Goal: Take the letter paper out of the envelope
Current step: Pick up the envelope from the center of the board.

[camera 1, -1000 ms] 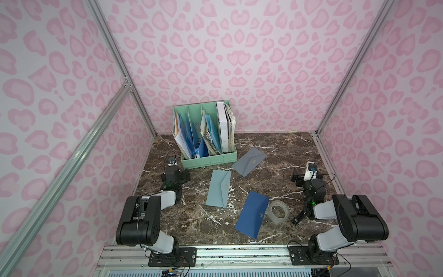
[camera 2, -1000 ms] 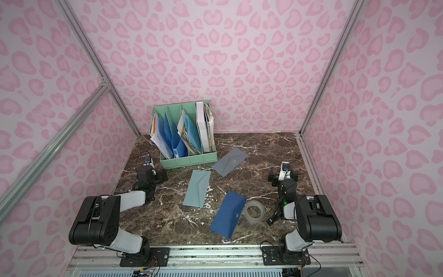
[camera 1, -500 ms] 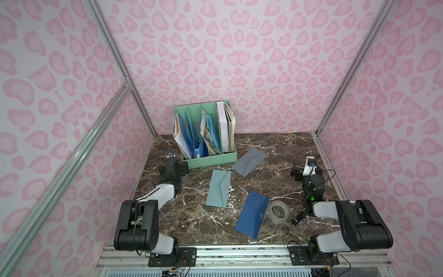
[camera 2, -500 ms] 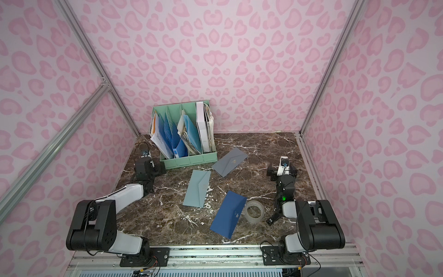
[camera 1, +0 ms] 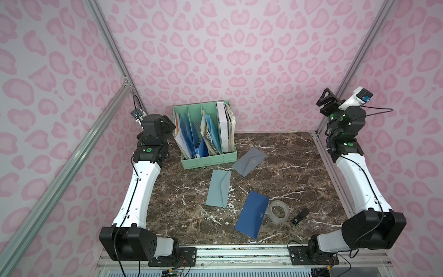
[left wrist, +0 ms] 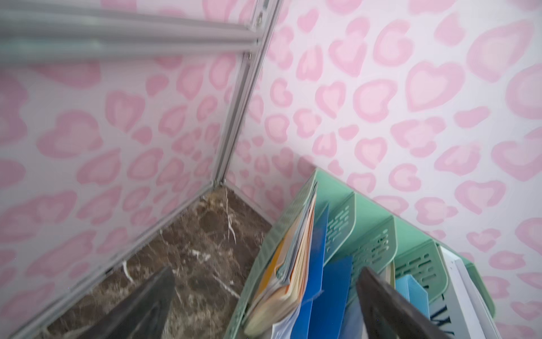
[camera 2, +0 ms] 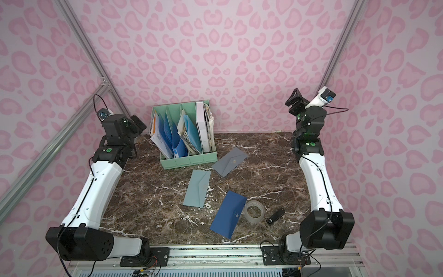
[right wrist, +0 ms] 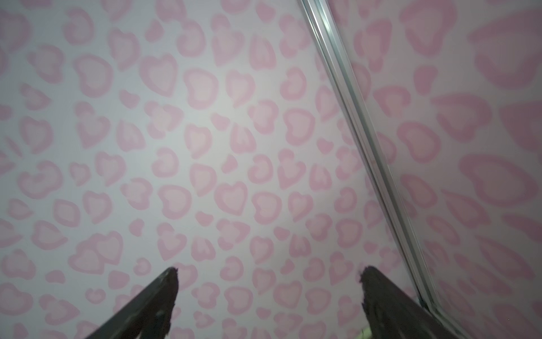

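Three envelopes lie flat on the marble table: a grey one [camera 1: 249,161], a light blue one [camera 1: 219,188] and a dark blue one [camera 1: 252,217]. All look closed, and the letter paper is hidden. My left gripper [camera 1: 168,121] is raised at the back left beside the file organizer, open and empty; in the left wrist view its gripper [left wrist: 265,273] frames the organizer's papers. My right gripper [camera 1: 324,97] is high in the back right corner, also open and empty. In the right wrist view the gripper [right wrist: 268,271] faces only the pink wall. Both are far from the envelopes.
A mint green file organizer [camera 1: 208,160] full of folders stands at the back. A clear tape roll [camera 1: 278,212] touches the dark blue envelope's right edge, with a small black object [camera 1: 300,216] beside it. Pink walls and metal frame posts enclose three sides.
Both arms have unfolded from a low, tucked pose and lifted their wrists up and back toward the rear corners. Both grippers stayed open. The envelopes have not moved.
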Controlling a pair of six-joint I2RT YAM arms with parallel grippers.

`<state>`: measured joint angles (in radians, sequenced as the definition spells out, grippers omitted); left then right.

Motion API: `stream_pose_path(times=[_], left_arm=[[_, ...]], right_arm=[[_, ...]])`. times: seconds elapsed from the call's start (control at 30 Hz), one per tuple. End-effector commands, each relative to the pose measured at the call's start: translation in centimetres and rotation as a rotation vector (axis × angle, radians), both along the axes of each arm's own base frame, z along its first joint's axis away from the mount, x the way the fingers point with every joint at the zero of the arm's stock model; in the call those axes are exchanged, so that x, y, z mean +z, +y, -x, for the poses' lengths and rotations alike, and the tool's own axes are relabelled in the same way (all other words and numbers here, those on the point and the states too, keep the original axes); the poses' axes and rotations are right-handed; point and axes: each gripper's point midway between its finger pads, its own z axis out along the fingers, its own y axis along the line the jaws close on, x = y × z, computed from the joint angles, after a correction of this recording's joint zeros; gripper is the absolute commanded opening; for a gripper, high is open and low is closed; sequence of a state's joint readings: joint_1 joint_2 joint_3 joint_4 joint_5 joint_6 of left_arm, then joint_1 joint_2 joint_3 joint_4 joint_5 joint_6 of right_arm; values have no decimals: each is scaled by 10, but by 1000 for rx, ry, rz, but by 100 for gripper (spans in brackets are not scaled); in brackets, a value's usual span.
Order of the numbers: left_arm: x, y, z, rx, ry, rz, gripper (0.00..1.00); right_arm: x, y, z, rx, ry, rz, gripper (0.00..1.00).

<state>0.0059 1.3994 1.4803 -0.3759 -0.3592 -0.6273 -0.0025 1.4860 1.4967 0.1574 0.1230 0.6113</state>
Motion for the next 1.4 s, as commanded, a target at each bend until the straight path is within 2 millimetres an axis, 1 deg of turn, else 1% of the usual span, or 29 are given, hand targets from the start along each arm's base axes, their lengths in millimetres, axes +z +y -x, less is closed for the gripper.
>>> stream_pose_path(times=[0.0, 0.03, 0.07, 0.13, 0.2, 0.27, 0.37, 0.4, 0.47, 0.53, 0.6, 0.7, 0.73, 0.8, 0.9, 0.93, 0.97, 1.07, 1.17, 1.2, 1.27, 1.37], left_arm=[[-57, -40, 12, -148, 159, 254, 87], [-67, -50, 16, -180, 189, 291, 81], [-75, -57, 20, -200, 220, 315, 78], [-95, -77, 33, -252, 318, 348, 73], [-112, -96, 45, -306, 398, 367, 71], [-128, -116, 54, -353, 463, 381, 71], [-150, -148, 67, -441, 543, 427, 69], [-155, -160, 70, -481, 568, 437, 69], [-163, -182, 76, -574, 607, 431, 69], [-171, -199, 80, -642, 634, 404, 69], [-177, -215, 83, -703, 644, 402, 69], [-184, -233, 86, -758, 657, 414, 69], [-185, -237, 86, -773, 659, 417, 69], [-191, -243, 87, -782, 676, 419, 69], [-197, -251, 87, -796, 692, 424, 69], [-198, -254, 87, -802, 696, 423, 69], [-199, -256, 87, -810, 700, 421, 69], [-200, -261, 87, -826, 712, 411, 69], [-204, -260, 88, -823, 736, 400, 69], [-206, -259, 89, -820, 745, 396, 69], [-208, -259, 90, -820, 756, 393, 69], [-211, -260, 90, -823, 769, 390, 69]], right_arm=[[-62, 40, 3, 121, 295, -55, 92], [-67, 51, 7, 130, 333, -12, 88], [-72, 57, 11, 129, 358, 17, 85], [-86, 72, 22, 144, 401, 65, 83], [-104, 84, 29, 170, 457, 91, 83], [-123, 97, 31, 200, 533, 110, 81], [-159, 130, 26, 281, 656, 122, 80], [-174, 147, 24, 313, 710, 132, 80], [-196, 166, 22, 322, 804, 140, 82], [-215, 188, 19, 351, 874, 162, 84], [-236, 203, 17, 351, 950, 168, 86], [-270, 221, 12, 391, 1067, 122, 89], [-283, 226, 10, 399, 1102, 106, 89], [-313, 235, 7, 410, 1200, 80, 91], [-342, 244, 1, 392, 1284, 95, 94], [-342, 247, -2, 392, 1282, 97, 95], [-354, 251, -5, 390, 1297, 98, 95], [-367, 258, -13, 378, 1312, 92, 96], [-387, 257, -11, 332, 1381, 79, 95], [-394, 257, -9, 313, 1398, 81, 94], [-401, 257, -7, 290, 1409, 91, 91], [-409, 257, -7, 268, 1417, 92, 89]])
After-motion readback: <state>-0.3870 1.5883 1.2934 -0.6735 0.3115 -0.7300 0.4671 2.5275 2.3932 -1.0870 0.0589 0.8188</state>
